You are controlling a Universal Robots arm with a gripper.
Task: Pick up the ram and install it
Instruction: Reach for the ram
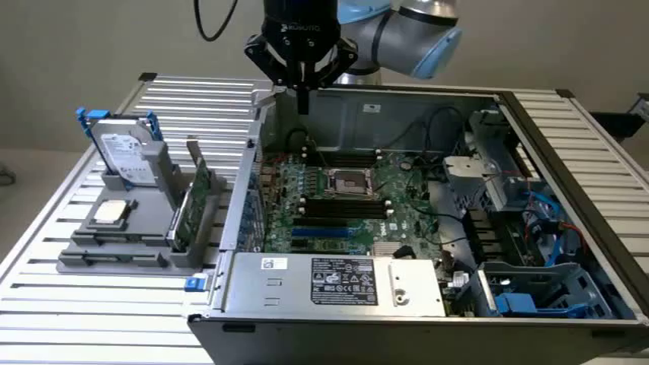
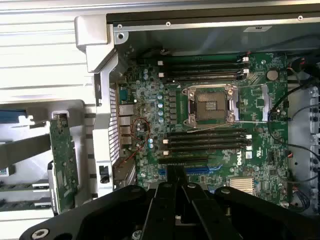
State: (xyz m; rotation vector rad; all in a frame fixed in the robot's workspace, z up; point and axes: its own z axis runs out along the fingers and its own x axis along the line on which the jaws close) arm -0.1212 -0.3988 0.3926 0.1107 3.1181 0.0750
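Above motherboard in open PC case (image 1: pixel 406 114), gripper (image 1: pixel 301 103) hangs w/ fingers pressed together, nothing visible btwn them, well apart from ram. Ram (image 1: pixel 188 220), prob. the thin dark sticks, lies in holders at front of grey rack (image 1: pixel 112 258) at exterior view's left, just outside the case, near hard drive (image 1: pixel 127 156) w/ blue handles. Motherboard (image 1: pixel 406 217) lies exposed; black memory slots (image 1: pixel 345 207) flank CPU socket (image 1: pixel 352 181).
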